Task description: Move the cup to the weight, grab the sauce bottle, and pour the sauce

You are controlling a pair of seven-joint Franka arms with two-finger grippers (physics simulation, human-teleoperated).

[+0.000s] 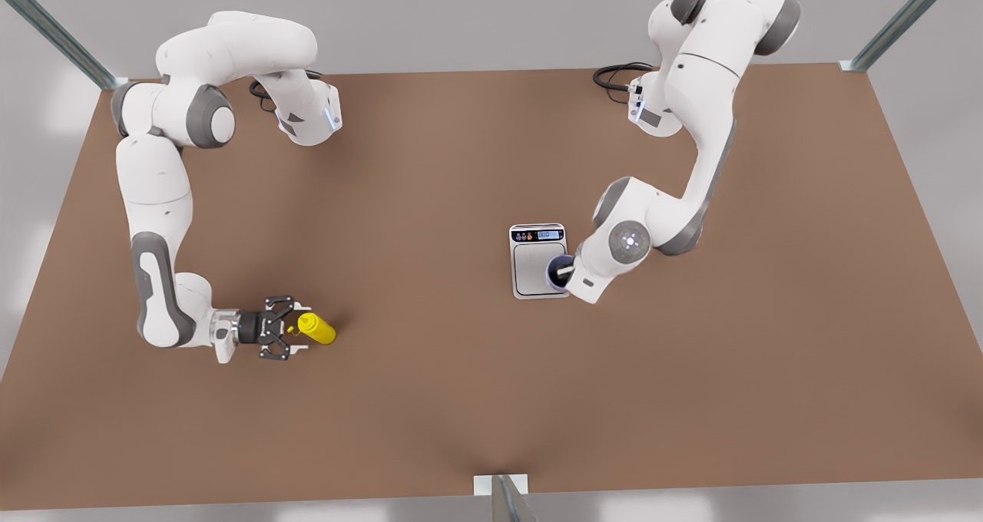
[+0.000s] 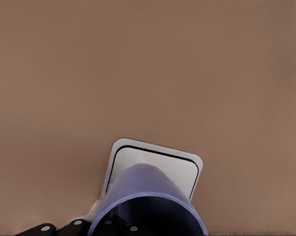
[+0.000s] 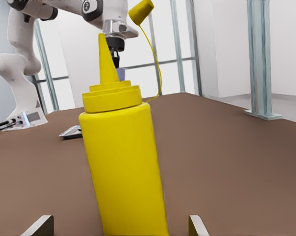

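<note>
On a wide matte brown table (image 1: 461, 399), two glossy white jointed robot arms work well apart from one another. At the front view's right, the left gripper (image 1: 567, 272) holds a small lavender-blue handleless cup (image 1: 558, 270), smooth and slightly tapered, over the near right part of a flat silver-grey rectangular kitchen scale (image 1: 537, 261) with rounded corners, a brushed square plate and a dark strip of display and buttons. The wrist camera looks past the cup's rounded wall (image 2: 148, 201) to the scale's plate (image 2: 182, 169) beneath it, so the cup seems to be in the middle of being set down; whether it already rests on the plate is not clear. The fingers appear closed on the cup. At the front view's left, the right gripper (image 1: 296, 328) reaches in level with the table, its black fingers spread either side of a bright yellow plastic squeeze bottle (image 1: 316, 328), apparently lined up for a side grasp. That bottle (image 3: 121, 162) stands upright between the two pale fingertips (image 3: 39, 225), cylindrical, with a stepped collar, a pointed nozzle and a small cap dangling on a thin tether.
</note>
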